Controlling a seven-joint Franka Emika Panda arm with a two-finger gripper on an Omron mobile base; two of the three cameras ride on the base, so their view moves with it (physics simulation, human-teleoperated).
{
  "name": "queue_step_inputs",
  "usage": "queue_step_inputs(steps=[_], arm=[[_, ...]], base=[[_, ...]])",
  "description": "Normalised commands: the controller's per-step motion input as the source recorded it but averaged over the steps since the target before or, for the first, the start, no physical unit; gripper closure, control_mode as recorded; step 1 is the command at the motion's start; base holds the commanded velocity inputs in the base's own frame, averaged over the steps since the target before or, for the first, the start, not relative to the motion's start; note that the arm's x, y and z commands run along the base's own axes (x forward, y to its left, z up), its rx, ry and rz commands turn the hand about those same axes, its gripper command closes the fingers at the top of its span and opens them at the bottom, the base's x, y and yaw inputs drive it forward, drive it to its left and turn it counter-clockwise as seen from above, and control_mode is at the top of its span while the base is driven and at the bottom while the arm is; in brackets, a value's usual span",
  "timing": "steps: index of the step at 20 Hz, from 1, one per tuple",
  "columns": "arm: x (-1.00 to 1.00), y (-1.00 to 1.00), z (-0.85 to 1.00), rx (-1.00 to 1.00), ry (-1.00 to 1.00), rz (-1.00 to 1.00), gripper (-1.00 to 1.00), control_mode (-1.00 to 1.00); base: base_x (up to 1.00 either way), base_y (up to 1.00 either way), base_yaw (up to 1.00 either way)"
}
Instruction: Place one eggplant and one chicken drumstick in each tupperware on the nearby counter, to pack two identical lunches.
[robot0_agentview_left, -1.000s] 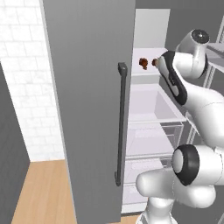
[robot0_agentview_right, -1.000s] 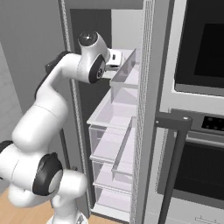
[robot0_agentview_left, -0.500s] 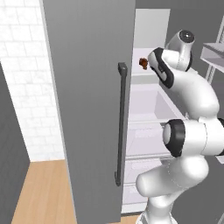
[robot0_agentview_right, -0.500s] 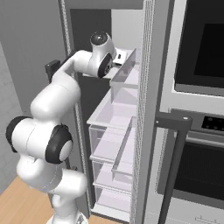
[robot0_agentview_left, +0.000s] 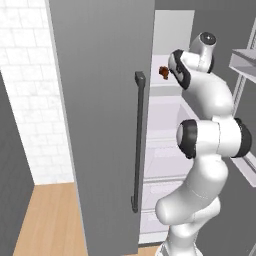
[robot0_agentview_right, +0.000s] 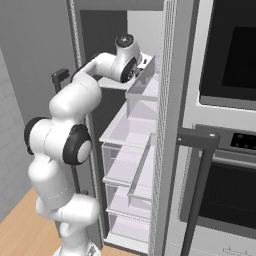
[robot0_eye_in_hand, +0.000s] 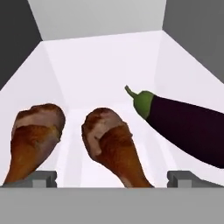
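In the hand view two brown chicken drumsticks lie on the white fridge shelf, one at the left and one in the middle. A dark purple eggplant with a green stem lies to the right. My gripper is open, its fingertips standing wide on either side of the middle drumstick's thin end without touching it. In the left base view one drumstick shows on the upper shelf beside my wrist. The tupperware and the counter are out of view.
The open grey fridge door with its dark bar handle stands to the arm's left. Clear drawers fill the fridge below the shelf. A door bin sits close to the hand. An oven stands at the right.
The arm has swung its hand further into the upper fridge shelf, with the elbow rising in front of the opening. The gripper stays open.
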Motion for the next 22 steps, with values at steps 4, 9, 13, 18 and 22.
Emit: queue_step_inputs(steps=[4, 9, 13, 18, 22], arm=[[0.42, 0.0, -0.34, 0.0, 0.12, 0.0, -1.0, -1.0], [0.36, 0.0, -0.37, 0.0, 0.12, 0.0, -1.0, -1.0], [0.19, 0.0, -0.24, 0.0, 0.0, 0.0, -1.0, -1.0], [0.08, -0.06, -0.3, 0.0, -0.01, 0.0, 1.0, -1.0], [0.0, -0.1, -0.19, 0.0, -0.05, 0.0, 1.0, -1.0]], base=[[0.0, 0.0, 0.0], [0.0, 0.0, 0.0], [0.0, 0.0, 0.0], [0.0, 0.0, 0.0], [0.0, 0.0, 0.0]])
